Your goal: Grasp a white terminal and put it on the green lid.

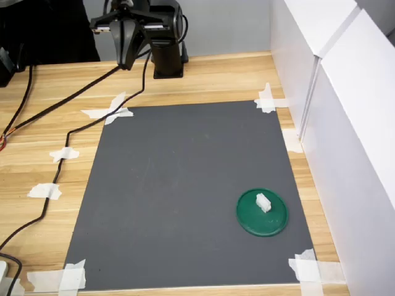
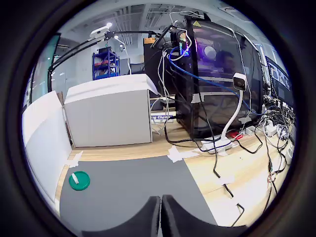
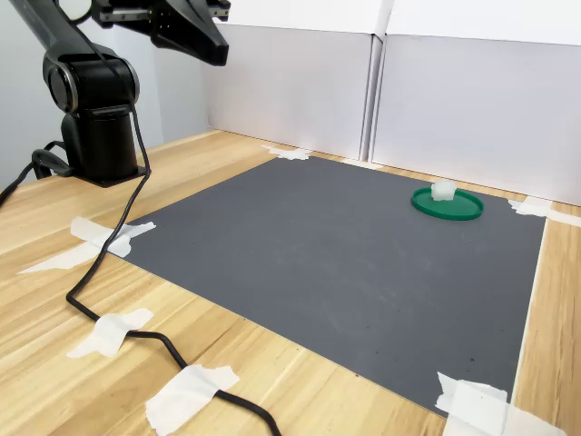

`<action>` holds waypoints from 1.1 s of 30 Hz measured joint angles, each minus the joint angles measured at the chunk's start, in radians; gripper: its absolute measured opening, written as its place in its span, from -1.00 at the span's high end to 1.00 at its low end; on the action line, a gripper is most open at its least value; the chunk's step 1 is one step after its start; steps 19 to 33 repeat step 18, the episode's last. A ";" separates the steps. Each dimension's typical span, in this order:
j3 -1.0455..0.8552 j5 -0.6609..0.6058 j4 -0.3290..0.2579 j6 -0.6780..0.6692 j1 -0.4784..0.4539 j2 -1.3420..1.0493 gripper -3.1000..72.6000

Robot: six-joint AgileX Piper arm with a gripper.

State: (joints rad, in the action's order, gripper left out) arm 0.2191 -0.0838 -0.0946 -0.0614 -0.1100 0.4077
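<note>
while the tool looks closed, the small white terminal sits on the green lid.

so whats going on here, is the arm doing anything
Nothing is being handled right now. The white terminal sits on the green lid, near one corner of the dark mat. The arm's hand is shut and empty, raised near its base, far from the lid.

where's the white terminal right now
The white terminal sits on the green lid, near the dark mat's lower-right corner in the first exterior view, close to the white wall.
</note>
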 joint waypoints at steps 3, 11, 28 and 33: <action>-0.079 0.000 -0.001 0.000 0.000 -0.153 0.96; -0.167 -0.037 -0.001 0.000 0.000 -0.413 0.96; -0.176 -0.064 0.052 0.000 0.000 -0.418 0.96; -0.176 -0.064 0.052 0.000 0.000 -0.418 0.96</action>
